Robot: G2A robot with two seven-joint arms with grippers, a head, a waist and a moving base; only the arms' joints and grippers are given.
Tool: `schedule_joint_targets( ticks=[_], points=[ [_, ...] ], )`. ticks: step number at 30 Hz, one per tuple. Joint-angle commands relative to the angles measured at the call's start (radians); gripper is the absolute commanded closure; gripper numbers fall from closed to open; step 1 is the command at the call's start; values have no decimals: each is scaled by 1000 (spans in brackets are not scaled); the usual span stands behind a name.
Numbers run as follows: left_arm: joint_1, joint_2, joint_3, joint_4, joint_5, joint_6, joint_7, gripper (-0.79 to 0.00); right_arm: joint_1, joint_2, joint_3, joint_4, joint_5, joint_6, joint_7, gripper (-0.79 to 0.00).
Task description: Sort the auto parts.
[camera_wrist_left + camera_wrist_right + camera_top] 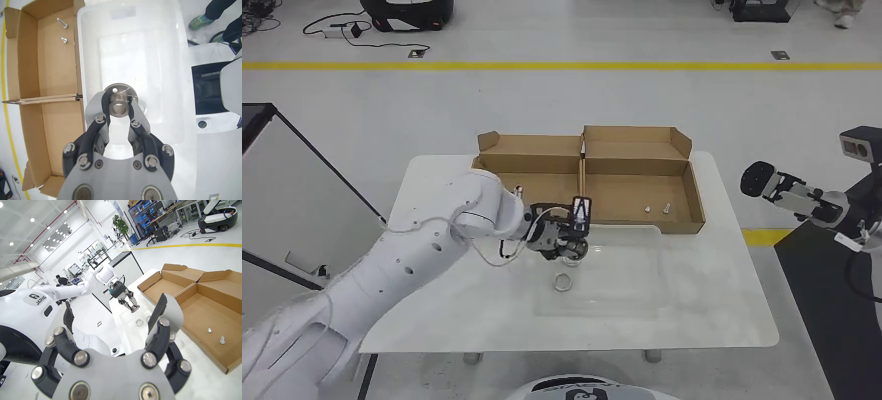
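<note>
1. Left gripper (118, 106) is nearest, its ribbed pads clamped on the hub of the flanged bushing (123, 88). It holds the part clear above the far-left corner of the tray (642, 290), mid-tabletop (722, 300).
2. Handling, my read: solid steel, so dense for its size and rigid, with nothing to crush. The finish is smooth and likely slippery. The hub is the right place to hold it, since the flange is wide and would lever out of a pinch. Keep the wrist steady so it doesn't rotate in the pads.
3. Left compartment (527, 185) of the cardboard box sits at the tabletop's far edge, just beside the tray, with its floor bare. Its near wall is a lip, so the flange has to be carried over it.
4. Ring (561, 282) lies flat in the tray, near its left side. It is low and thin, so it looks awkward to pinch; probably best taken across its outer edge.
5. Right compartment (627, 200) holds a long bolt (63, 23) and a short bolt (64, 40) near its near wall. A divider wall separates the two compartments.
6. Right gripper (772, 185) has its fingers spread and holds nothing. It sits beyond the tabletop's right edge, well apart from the left arm's path.
</note>
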Motion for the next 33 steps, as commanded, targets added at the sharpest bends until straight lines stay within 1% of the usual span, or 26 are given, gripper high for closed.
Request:
schedule_joint_targets(
  ticks=[1,2,5,7,10,16,20,28,33],
  points=[
    [41,16,-43,-7,30,-54,79,0,0,0,0,0,0,0,0,-785],
    [61,24,-64,-13,42,-69,123,0,0,0,0,0,0,0,0,-785],
    [110,45,-99,-55,98,-69,259,0,0,0,0,0,0,0,0,-785],
    [130,61,-106,-71,146,-69,358,0,0,0,0,0,0,0,0,-785],
    [138,83,-101,-73,231,-69,512,0,0,0,0,0,0,0,0,-785],
    [102,118,-64,-46,393,-69,817,0,0,0,0,0,0,0,0,-785],
    [66,136,-37,-22,475,-69,984,0,0,0,0,0,0,0,0,-785],
    [-4,161,4,12,579,-69,1265,0,0,0,0,0,0,0,0,-785],
    [-27,178,9,30,638,-69,1428,0,0,0,0,0,0,0,0,-785]
  ],
)
